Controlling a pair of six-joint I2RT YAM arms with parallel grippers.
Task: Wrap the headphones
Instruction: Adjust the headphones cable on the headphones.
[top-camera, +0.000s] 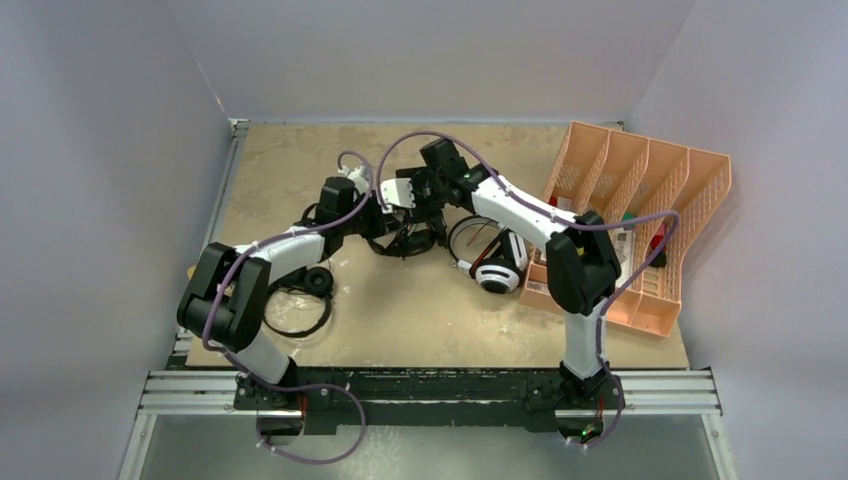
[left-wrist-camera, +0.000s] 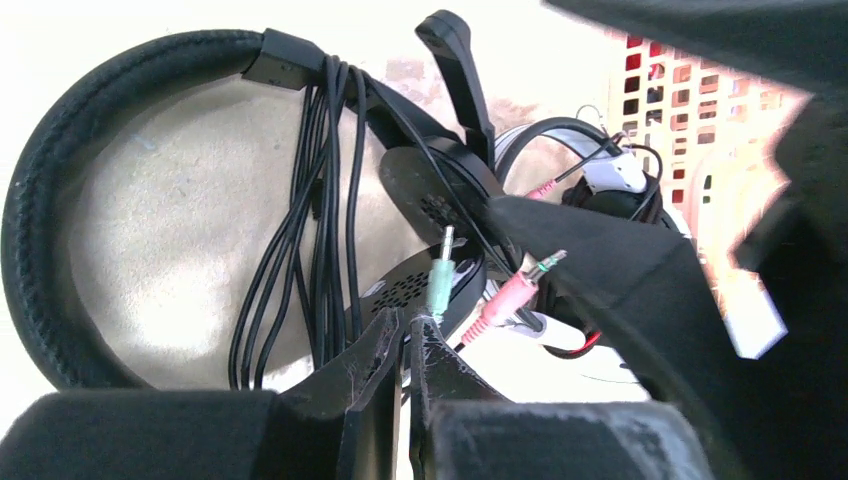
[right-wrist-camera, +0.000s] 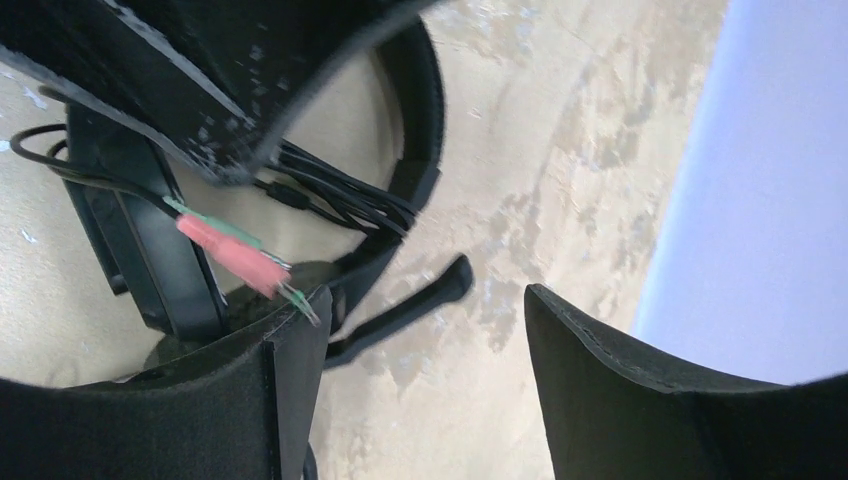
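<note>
The larger black headphones (left-wrist-camera: 60, 200) lie mid-table, their thin cable (left-wrist-camera: 320, 200) wound in several loops round the headband (right-wrist-camera: 425, 90). A green plug (left-wrist-camera: 440, 285) and a pink plug (left-wrist-camera: 510, 295) end that cable. My left gripper (left-wrist-camera: 415, 322) is shut on the cable just below the green plug. My right gripper (right-wrist-camera: 420, 300) hangs open over bare table beside the microphone boom (right-wrist-camera: 410, 305), holding nothing. In the top view both grippers, left (top-camera: 388, 215) and right (top-camera: 408, 192), meet over these headphones (top-camera: 405, 238). The white-and-black pair (top-camera: 495, 265) lies to the right, the small black pair (top-camera: 312, 282) to the left.
An orange slotted desk organiser (top-camera: 640, 200) lies at the right of the table, close to the white-and-black pair. A loose loop of black cable (top-camera: 295, 322) lies by the small pair near the left arm. Grey walls enclose the table on three sides.
</note>
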